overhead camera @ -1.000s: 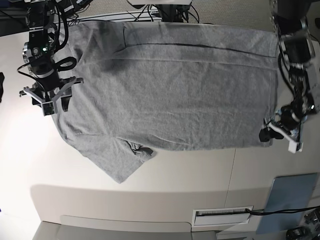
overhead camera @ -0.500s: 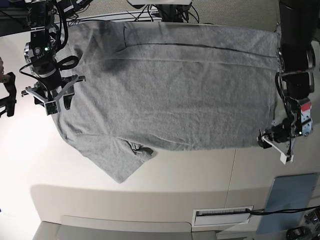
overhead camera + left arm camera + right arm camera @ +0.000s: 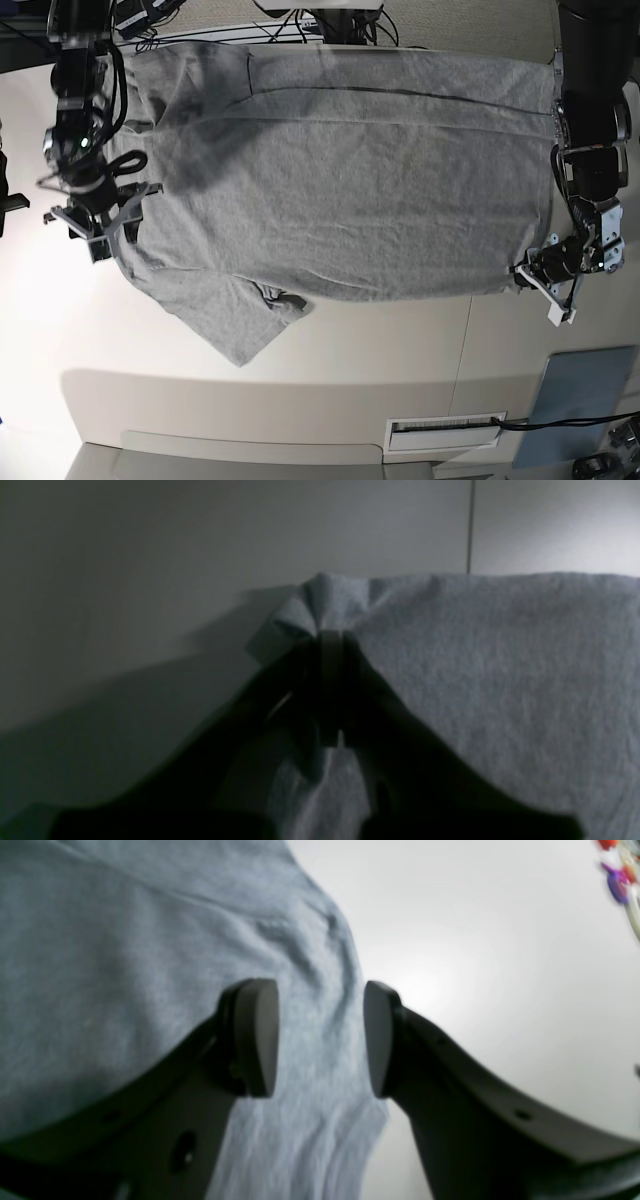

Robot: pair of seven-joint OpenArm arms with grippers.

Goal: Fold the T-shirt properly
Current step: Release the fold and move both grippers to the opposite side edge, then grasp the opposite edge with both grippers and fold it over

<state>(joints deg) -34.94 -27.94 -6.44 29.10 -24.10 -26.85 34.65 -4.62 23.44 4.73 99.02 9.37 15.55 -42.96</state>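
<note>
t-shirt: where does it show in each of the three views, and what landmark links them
Base: the T-shirt fills the upper middle.
Left wrist: right half and centre, its corner bunched in the left tool.
Right wrist: left half, under the open right tool.
Shared landmark: the pale table.

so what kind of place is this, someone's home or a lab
Most likely a robotics lab or test bench, not a home. A T-shirt lies spread on a plain white table, worked from both sides by the left gripper and right gripper, with cables bundled behind.
</note>
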